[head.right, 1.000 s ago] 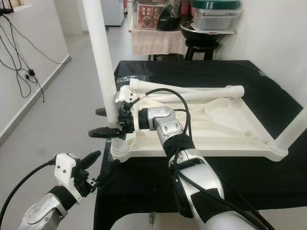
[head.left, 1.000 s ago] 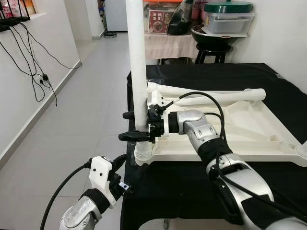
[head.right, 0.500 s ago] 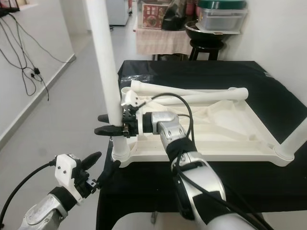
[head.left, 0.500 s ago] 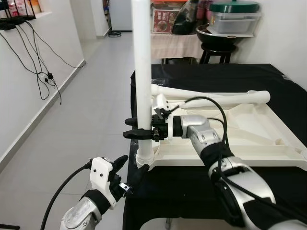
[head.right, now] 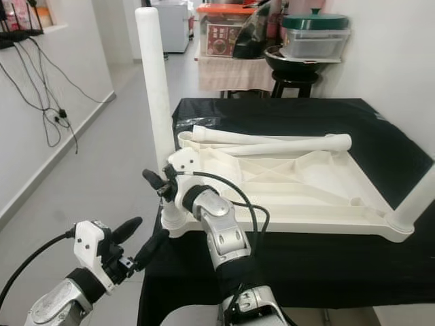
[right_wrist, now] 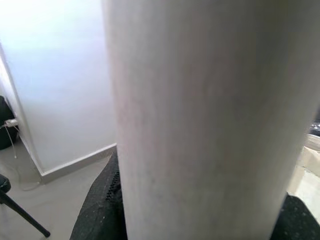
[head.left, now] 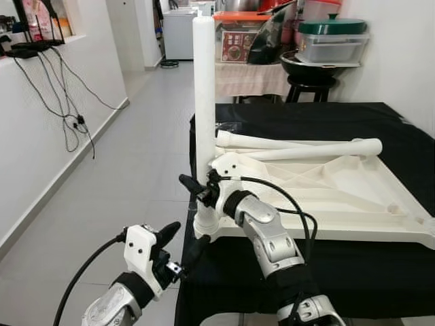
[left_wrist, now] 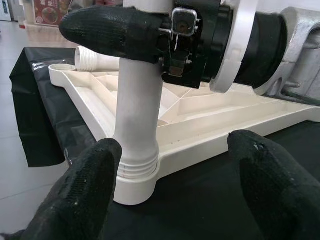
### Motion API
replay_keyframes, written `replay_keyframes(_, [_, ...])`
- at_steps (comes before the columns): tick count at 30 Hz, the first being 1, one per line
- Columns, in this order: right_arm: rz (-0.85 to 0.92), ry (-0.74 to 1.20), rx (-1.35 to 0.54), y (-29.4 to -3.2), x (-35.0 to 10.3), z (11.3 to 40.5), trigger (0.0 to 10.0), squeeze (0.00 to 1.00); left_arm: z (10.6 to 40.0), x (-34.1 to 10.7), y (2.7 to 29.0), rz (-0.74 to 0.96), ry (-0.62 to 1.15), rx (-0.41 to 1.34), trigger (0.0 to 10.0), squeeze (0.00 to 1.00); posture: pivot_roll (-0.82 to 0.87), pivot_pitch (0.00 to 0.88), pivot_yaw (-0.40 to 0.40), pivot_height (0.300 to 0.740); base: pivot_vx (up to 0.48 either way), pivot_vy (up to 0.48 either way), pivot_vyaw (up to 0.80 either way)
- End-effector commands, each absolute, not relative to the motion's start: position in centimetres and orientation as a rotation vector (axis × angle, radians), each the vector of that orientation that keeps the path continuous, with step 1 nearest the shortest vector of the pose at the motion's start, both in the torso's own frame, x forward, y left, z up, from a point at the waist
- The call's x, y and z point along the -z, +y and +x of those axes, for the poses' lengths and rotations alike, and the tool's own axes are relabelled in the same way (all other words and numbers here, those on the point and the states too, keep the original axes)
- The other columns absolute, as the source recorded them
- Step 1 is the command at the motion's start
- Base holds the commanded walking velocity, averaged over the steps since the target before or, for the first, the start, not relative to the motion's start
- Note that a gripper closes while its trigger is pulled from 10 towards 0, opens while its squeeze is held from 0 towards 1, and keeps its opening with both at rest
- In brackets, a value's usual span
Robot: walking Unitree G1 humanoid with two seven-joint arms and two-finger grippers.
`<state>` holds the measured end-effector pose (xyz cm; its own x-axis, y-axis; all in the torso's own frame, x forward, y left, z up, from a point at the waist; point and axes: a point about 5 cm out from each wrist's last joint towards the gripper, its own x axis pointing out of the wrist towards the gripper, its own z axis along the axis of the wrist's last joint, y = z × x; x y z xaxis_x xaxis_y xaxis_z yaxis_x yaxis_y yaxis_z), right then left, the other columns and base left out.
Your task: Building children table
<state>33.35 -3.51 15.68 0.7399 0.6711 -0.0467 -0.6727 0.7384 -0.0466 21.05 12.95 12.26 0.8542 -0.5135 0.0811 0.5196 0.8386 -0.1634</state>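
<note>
A worktop covered by a black cloth carries a white plastic tabletop lying upside down, ribs showing. Its near left corner sits at the worktop's left edge with a white leg standing upright in the socket. Two loose white legs lie across the far rim of the tabletop.

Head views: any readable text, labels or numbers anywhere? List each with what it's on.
Red box on the far cloth-covered table: printed panel on its front, too small and blurred to read.
White table leg, upturned tabletop, right gripper, left gripper: no markings visible.
Nothing legible.
</note>
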Motion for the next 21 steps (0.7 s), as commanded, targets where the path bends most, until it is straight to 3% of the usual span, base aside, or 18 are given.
replay_keyframes(1, [-0.126, 0.188, -0.677, -3.8, -12.6, 32.6, 10.0, 0.15, 21.0, -12.1, 13.0, -0.177, -0.023, 0.539, 10.0, 0.0, 0.01, 0.018, -0.023, 0.74, 0.0, 0.0, 0.0])
replay_keyframes(2, [-0.126, 0.188, -0.677, -3.8, -12.6, 32.6, 10.0, 0.15, 21.0, -12.1, 13.0, -0.177, -0.023, 0.539, 10.0, 0.0, 0.01, 0.018, -0.023, 0.74, 0.0, 0.0, 0.0])
replay_keyframes(3, [-0.131, 0.187, -0.67, -3.7, -12.9, 32.4, 10.0, 1.0, 21.1, -12.1, 13.0, -0.177, -0.022, 0.539, 10.0, 0.0, 0.01, 0.018, -0.023, 0.74, 0.0, 0.0, 0.0])
replay_keyframes(6, [-0.081, 0.167, -0.828, -2.8, -14.1, 32.4, 10.0, 1.0, 21.1, -12.0, 13.0, -0.179, -0.018, 0.545, 10.0, 0.0, 0.01, 0.014, -0.024, 0.74, 0.0, 0.0, 0.0])
replay_keyframes(10, [-0.096, 0.022, -1.207, -2.5, -17.3, 33.2, 10.0, 1.0, 21.3, -12.0, 12.9, -0.182, -0.017, 0.552, 10.0, 0.0, 0.02, 0.007, -0.026, 0.74, 0.0, 0.0, 0.0])
replay_keyframes(12, [-0.108, 0.004, -1.272, -2.8, -17.8, 33.3, 10.0, 1.0, 21.3, -12.0, 12.9, -0.182, -0.018, 0.552, 10.0, 0.0, 0.02, 0.007, -0.026, 0.74, 0.0, 0.0, 0.0])
replay_keyframes(13, [-0.132, 0.003, -1.342, -3.0, -18.1, 33.5, 10.0, 0.0, 21.4, -12.0, 12.9, -0.183, -0.018, 0.552, 10.0, 0.0, 0.02, 0.004, -0.027, 0.74, 0.0, 0.0, 0.0])
replay_keyframes(17, [-0.201, 0.032, -1.5, -3.4, -19.0, 34.0, 10.0, 0.0, 21.5, -12.0, 12.8, -0.184, -0.019, 0.551, 10.0, 0.0, 0.02, 0.001, -0.033, 0.74, 0.0, 0.0, 0.0])
replay_keyframes(21, [-0.209, 0.047, -1.527, -3.3, -19.2, 34.3, 10.0, 0.0, 21.5, -12.0, 12.8, -0.184, -0.02, 0.55, 10.0, 0.0, 0.02, 0.001, -0.032, 0.74, 0.0, 0.0, 0.0])
